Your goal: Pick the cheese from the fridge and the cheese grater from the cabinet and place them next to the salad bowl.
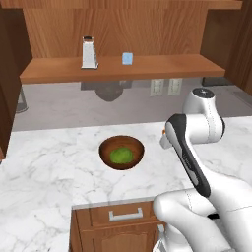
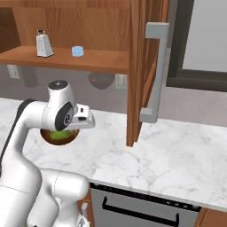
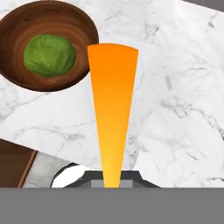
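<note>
One orange wedge of cheese [image 3: 112,109] sits clamped between the closed fingers of the gripper [image 3: 111,179]; seen from the hand, its narrow end is pinched low and its broad end fans away over the white marble counter [image 3: 175,96]. Cheese is held above the counter, just right of the salad bowl [image 3: 46,46], not touching it. Bowl is dark brown wood with a green mound of salad inside, resting on the marble set back from the counter's front edge. A sliver of orange shows at the arm's wrist [image 1: 164,132] in the left base view, right of the bowl.

Farther back, the cheese grater [image 1: 89,53] stands upright on the long wooden shelf of the cabinet [image 1: 123,68], with a small light-blue cup [image 1: 127,58] well apart to its right. Below the counter's near edge sits a wooden drawer with a metal handle [image 1: 125,214]. Far right, a tall grey handle [image 2: 156,73] stands beside a wooden panel.
</note>
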